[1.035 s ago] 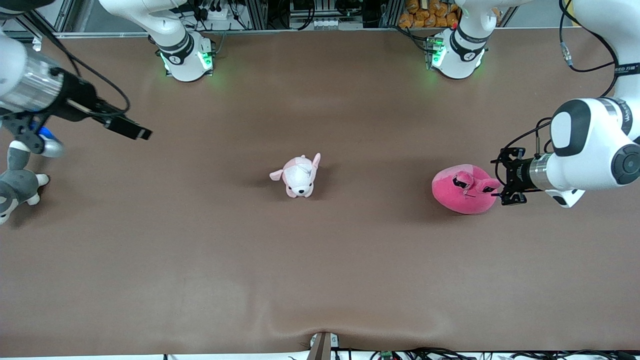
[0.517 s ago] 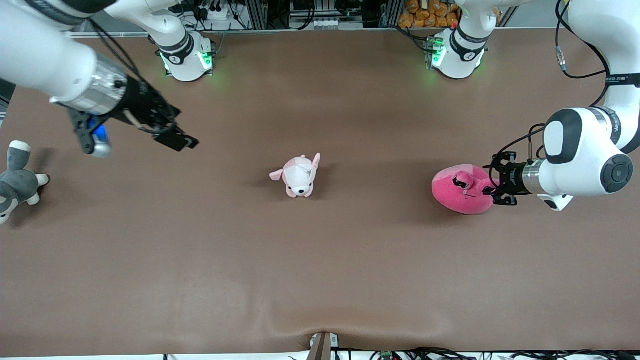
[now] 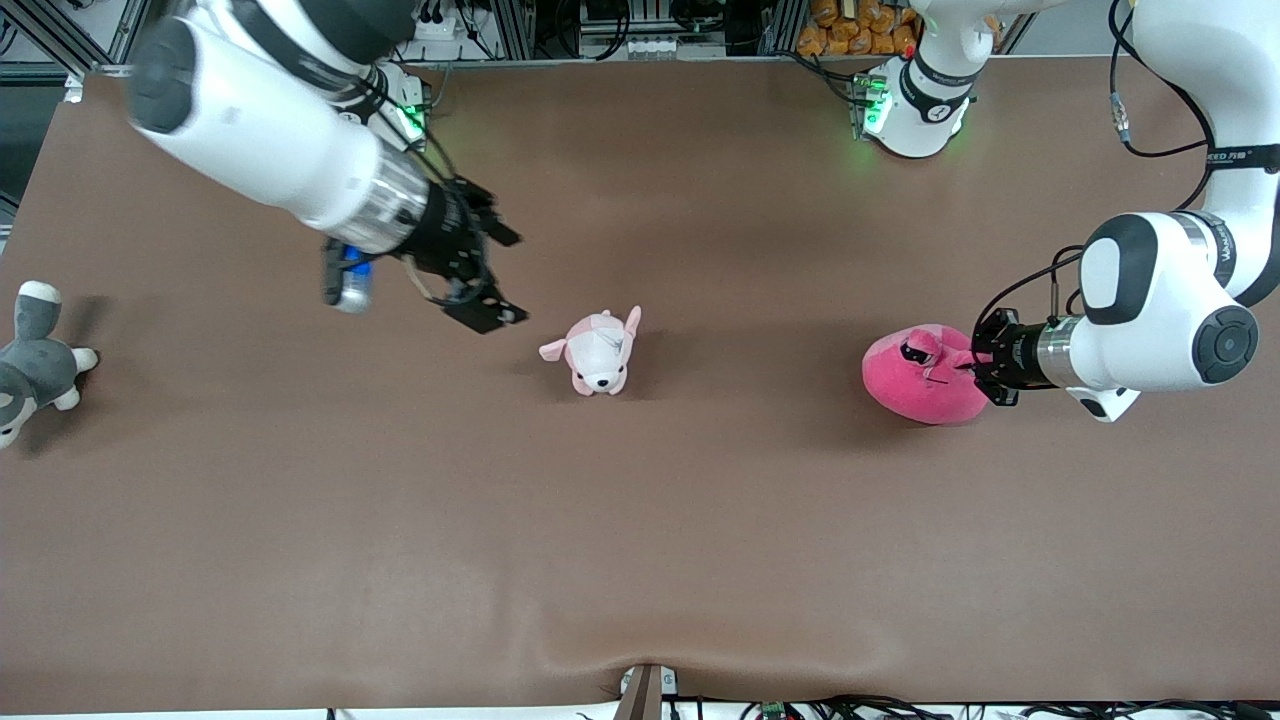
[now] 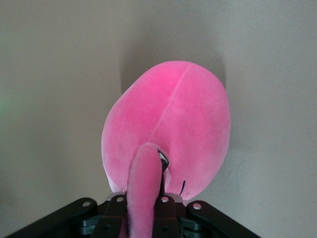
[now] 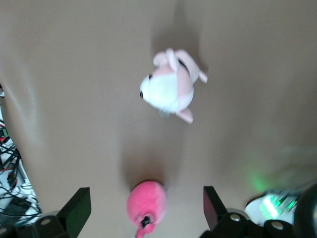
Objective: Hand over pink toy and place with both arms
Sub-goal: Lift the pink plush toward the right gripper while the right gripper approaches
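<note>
Nearest my camera, the pink toy lies on the table toward the left arm's end. My left gripper is clamped on one of its eye stalks, low at the toy's edge; I judge the stalk the easiest handle for lifting. The small puppy plush sits mid-table, a grey plush at the right arm's end. My right gripper hangs spread wide and empty above the table near the puppy, presumably poised to receive.

Partial print "EED" plus unreadable characters — on black band of left arm.
</note>
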